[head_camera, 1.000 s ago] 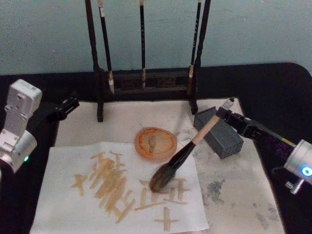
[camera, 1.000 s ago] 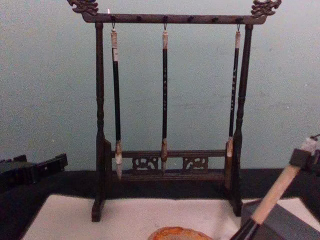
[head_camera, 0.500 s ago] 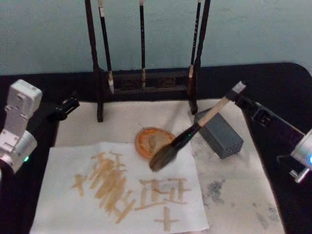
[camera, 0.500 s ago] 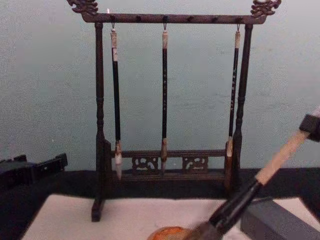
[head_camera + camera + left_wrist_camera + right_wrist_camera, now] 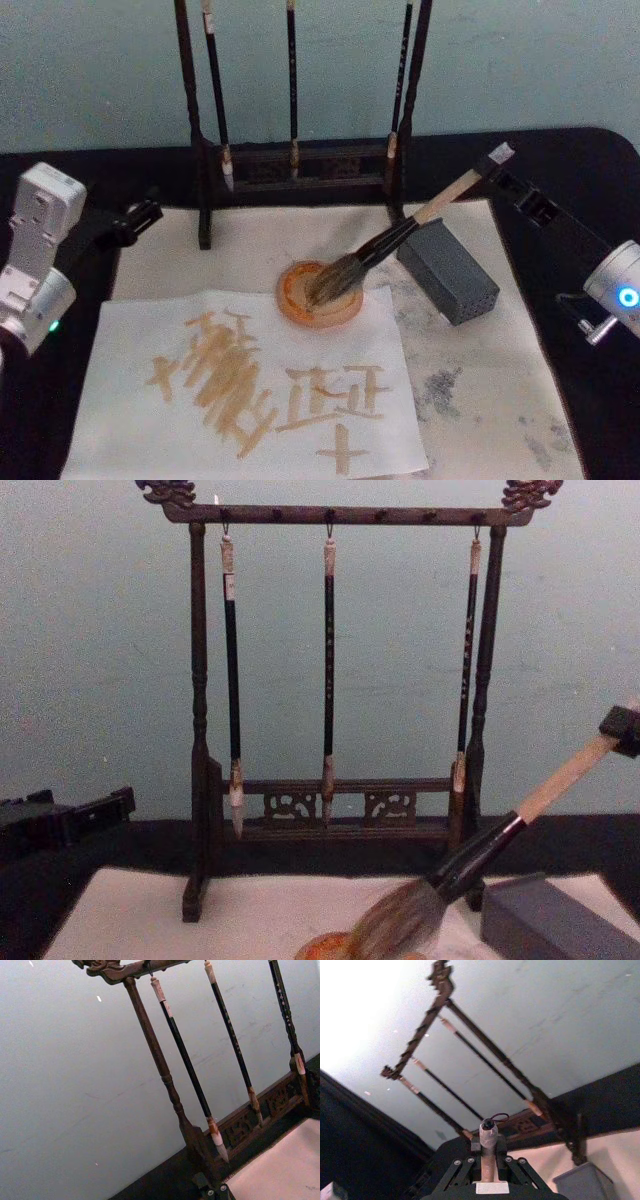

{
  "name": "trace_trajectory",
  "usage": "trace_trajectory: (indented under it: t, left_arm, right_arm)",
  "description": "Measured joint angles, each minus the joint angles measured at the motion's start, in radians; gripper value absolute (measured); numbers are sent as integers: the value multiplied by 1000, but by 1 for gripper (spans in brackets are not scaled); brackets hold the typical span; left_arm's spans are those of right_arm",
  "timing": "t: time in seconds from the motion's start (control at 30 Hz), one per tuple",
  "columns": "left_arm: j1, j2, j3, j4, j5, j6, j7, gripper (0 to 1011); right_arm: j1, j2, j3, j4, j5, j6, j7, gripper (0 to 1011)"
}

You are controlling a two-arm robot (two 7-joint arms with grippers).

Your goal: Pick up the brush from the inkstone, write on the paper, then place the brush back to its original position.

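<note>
Clamps the brush (image 5: 400,235) by its end cap in the right gripper (image 5: 503,170) at two o'clock, bristles down on the orange inkstone (image 5: 296,306); parks the left gripper (image 5: 140,216) at nine o'clock.

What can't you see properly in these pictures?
Head view: the brush's bristles cover the orange dish's middle, so touching is unclear.
Chest view: the bottom edge cuts off most of that dish.
Head view: the bottom edge clips the paper's near edge.
Right wrist view: the right claw, gripping the brush, hides its bristles.
</note>
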Motion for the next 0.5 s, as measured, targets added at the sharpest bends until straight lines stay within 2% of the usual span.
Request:
trace_trajectory:
  t: [0.5]
  left_arm:
    - [0,0,0,0,0,0,0,1002]
  right_arm:
    - [64,-66,-13,150,50,1,9,175]
